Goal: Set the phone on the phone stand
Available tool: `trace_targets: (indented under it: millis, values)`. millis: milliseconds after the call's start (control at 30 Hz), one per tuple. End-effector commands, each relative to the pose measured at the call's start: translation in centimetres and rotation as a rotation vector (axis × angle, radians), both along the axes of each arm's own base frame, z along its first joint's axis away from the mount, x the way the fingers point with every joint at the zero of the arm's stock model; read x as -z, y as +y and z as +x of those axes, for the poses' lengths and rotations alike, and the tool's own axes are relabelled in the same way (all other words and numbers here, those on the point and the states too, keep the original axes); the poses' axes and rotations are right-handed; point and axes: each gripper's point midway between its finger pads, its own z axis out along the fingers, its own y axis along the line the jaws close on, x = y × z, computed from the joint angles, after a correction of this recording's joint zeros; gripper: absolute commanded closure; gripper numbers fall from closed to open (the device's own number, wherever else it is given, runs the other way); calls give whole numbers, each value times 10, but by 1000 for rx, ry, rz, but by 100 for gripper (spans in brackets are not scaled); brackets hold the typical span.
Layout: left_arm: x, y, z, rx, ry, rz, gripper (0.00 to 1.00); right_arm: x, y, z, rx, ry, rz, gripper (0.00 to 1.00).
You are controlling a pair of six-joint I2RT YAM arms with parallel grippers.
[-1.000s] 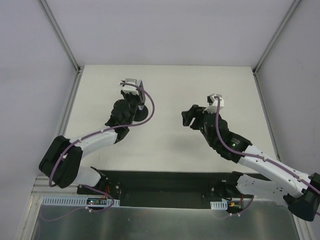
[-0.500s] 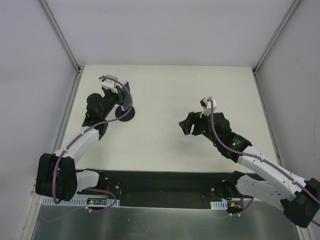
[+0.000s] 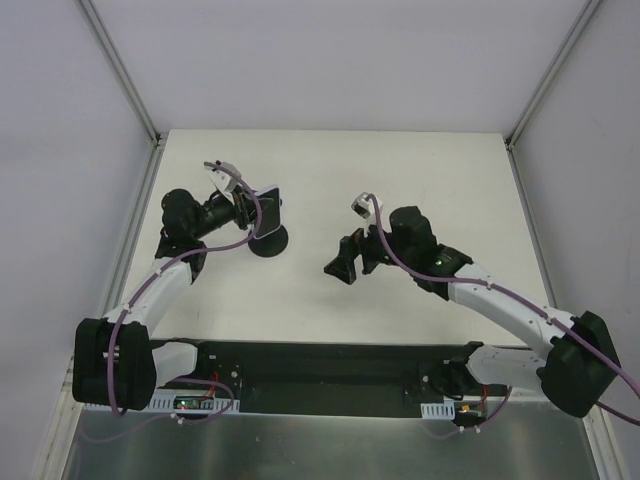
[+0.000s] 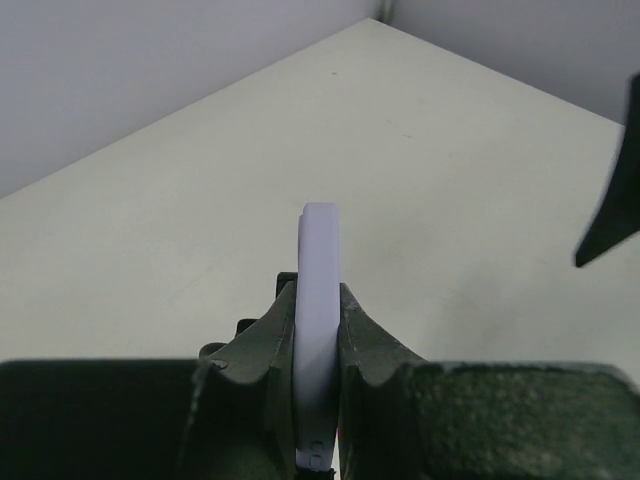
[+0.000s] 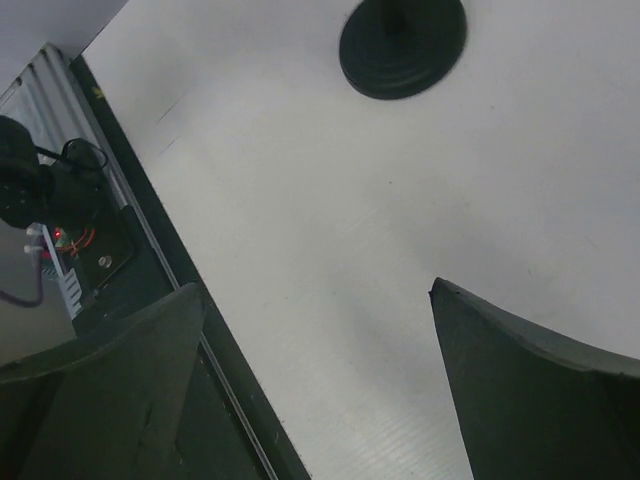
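Right gripper (image 3: 343,268) hangs over the table (image 3: 420,170) near the middle, jaws wide apart, nothing between them. Left gripper (image 4: 318,305), farther back on the left, is clamped on the phone (image 4: 321,240), held edge-on between both fingers. Phone sits right above the phone stand (image 3: 272,245), round base off the table; contact with the cradle can't be made out.

Bright, diffuse light covers the pale bench (image 3: 400,170), leaving only faint, soft-edged shadows. In the wrist views the right pincer (image 5: 318,290) looms dark and unfocused, the left pincer (image 4: 318,292) soft and grainy.
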Motion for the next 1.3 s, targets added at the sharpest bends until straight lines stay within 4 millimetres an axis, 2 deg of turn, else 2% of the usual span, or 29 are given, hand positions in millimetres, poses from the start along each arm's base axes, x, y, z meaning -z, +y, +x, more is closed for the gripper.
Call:
trace_targets:
  millis: [0, 67, 133, 267, 333, 467, 667, 733, 800, 867, 900, 967, 1033, 1067, 1100, 1167, 1200, 1233, 1267]
  values:
    - [-36, -40, -64, 361, -10, -60, 100, -44, 30, -3, -245, -151, 74, 1]
    - [-39, -50, -82, 456, -4, -54, 100, -51, 34, 3, -275, -220, 78, 0]
    - [-43, -54, -88, 501, -7, -52, 100, -58, 41, 5, -337, -275, 87, 0]
    - [-35, -67, -107, 611, 11, -40, 100, -62, 57, 14, -418, -332, 93, 2]
    - [-31, -74, -117, 657, 10, -34, 100, -71, 66, 10, -486, -356, 126, 3]
    - [-21, -78, -125, 684, 4, -28, 100, -67, 81, 11, -554, -377, 156, 5]
    - [-18, -81, -134, 715, -11, -27, 100, -59, 96, 22, -589, -396, 161, 7]
    - [-18, -82, -134, 715, -16, -27, 100, -63, 102, 22, -605, -419, 167, 11]
    - [-19, -81, -133, 714, -22, -28, 100, -59, 106, 22, -614, -427, 160, 14]
    - [-19, -82, -133, 711, -24, -29, 100, -58, 110, 20, -626, -426, 159, 23]
    - [-19, -81, -132, 703, -29, -29, 100, -57, 110, 21, -631, -431, 154, 34]
    - [-18, -81, -127, 665, -46, -36, 100, -52, 110, 19, -636, -424, 149, 48]
    - [-18, -81, -122, 621, -72, -51, 100, -54, 112, 16, -631, -403, 162, 76]
    - [-19, -79, -113, 565, -89, -60, 100, -55, 113, 16, -612, -380, 166, 99]
    - [-17, -79, -110, 538, -93, -66, 100, -55, 116, 15, -593, -349, 178, 100]
    - [-15, -77, -106, 511, -98, -70, 100, -68, 120, 14, -500, -246, 227, 100]
    - [-14, -77, -106, 512, -96, -69, 100, -58, 120, 8, -460, -215, 229, 100]
    - [-12, -77, -105, 511, -89, -71, 100, -79, 120, 9, -405, -285, 291, 100]
    - [-12, -78, -105, 511, -89, -73, 100, -79, 123, 10, -355, -274, 295, 100]
